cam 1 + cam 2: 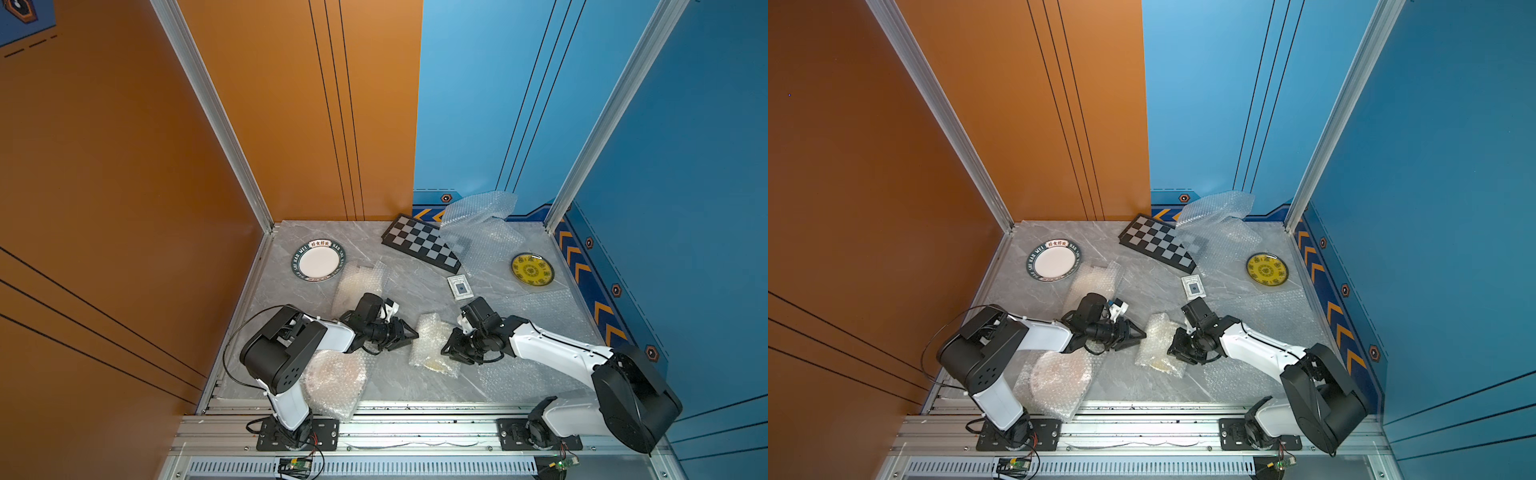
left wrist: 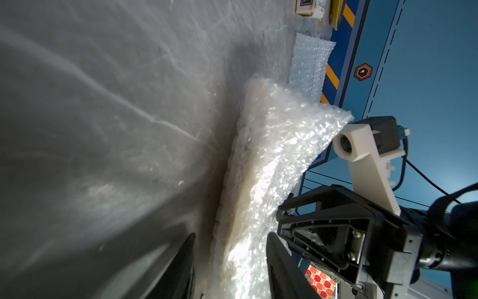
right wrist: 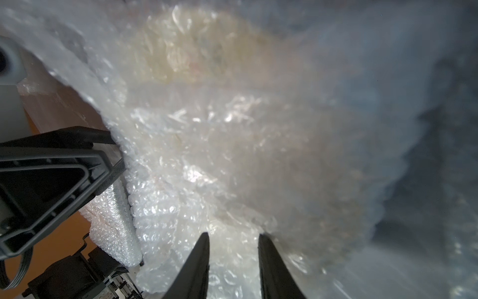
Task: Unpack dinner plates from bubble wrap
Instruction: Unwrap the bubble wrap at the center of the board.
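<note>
A plate wrapped in bubble wrap [image 1: 432, 345] [image 1: 1158, 345] lies mid-table between my two grippers. My left gripper [image 1: 415, 335] [image 2: 231, 235] straddles its left edge with jaws apart; one finger [image 2: 280, 261] lies against the wrap, the other [image 2: 182, 266] stands clear of it. My right gripper [image 1: 446, 347] [image 3: 234, 235] is part open at the bubble wrap [image 3: 232, 259] at the bundle's right side. Two dinner plates lie bare: a white green-lettered one [image 1: 318, 261] at the back left and a yellow patterned one [image 1: 532, 269] at the back right.
Two more wrapped bundles lie near the left arm, by its base [image 1: 332, 380] and behind its wrist [image 1: 359, 282]. A checkerboard [image 1: 419, 243], crumpled loose wrap [image 1: 478, 224] and a small card box [image 1: 460, 287] sit at the back. A flat wrap sheet [image 1: 548, 316] lies under the right arm.
</note>
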Action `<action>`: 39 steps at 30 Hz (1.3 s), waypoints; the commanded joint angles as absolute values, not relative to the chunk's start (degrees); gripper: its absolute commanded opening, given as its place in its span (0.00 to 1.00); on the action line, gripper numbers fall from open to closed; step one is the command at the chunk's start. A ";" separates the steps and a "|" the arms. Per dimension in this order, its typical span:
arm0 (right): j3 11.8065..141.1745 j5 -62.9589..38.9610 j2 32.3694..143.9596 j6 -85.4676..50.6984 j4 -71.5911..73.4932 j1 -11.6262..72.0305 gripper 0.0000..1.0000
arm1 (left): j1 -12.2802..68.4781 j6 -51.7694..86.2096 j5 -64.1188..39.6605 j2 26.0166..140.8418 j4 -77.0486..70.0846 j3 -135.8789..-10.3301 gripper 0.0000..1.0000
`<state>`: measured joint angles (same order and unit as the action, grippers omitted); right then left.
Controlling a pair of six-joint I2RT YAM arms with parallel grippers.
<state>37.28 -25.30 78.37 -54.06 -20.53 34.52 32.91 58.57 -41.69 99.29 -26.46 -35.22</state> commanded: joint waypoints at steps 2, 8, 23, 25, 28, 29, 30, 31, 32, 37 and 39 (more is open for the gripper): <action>35.08 -23.40 77.54 -55.00 -21.45 35.39 0.34 | 32.52 58.88 -42.88 97.41 -27.28 -34.57 0.41; 33.93 -22.69 76.16 -55.63 -21.45 35.91 0.34 | 32.66 59.33 -43.07 96.65 -27.29 -34.67 0.33; 33.29 -21.19 74.92 -57.15 -21.36 37.92 0.34 | 32.43 58.59 -43.68 97.73 -27.32 -34.54 0.14; 33.32 -21.11 75.10 -57.29 -21.36 38.23 0.34 | 32.24 58.39 -43.76 98.15 -27.35 -34.80 0.10; 33.31 -20.92 75.23 -57.33 -21.36 38.38 0.34 | 32.17 58.27 -44.17 98.80 -27.34 -35.22 0.05; 33.31 -20.83 75.23 -57.39 -21.38 38.32 0.34 | 32.17 58.19 -44.29 99.02 -27.29 -35.42 0.03; 33.31 -20.83 75.14 -57.39 -21.36 38.33 0.34 | 32.15 58.10 -44.47 99.26 -27.27 -35.62 0.00; 33.31 -20.83 75.15 -57.46 -21.44 38.35 0.34 | 32.08 58.10 -44.56 99.53 -27.31 -35.74 0.00; 33.31 -20.84 74.97 -57.55 -21.58 38.32 0.34 | 32.08 58.09 -44.76 99.66 -27.33 -35.84 0.00; 34.33 -17.47 69.16 -58.44 -24.30 38.32 0.34 | 31.82 58.35 -45.22 98.45 -27.25 -35.71 0.00; 35.25 -16.16 66.38 -59.01 -25.33 37.83 0.34 | 31.81 58.71 -45.46 97.47 -27.27 -35.60 0.00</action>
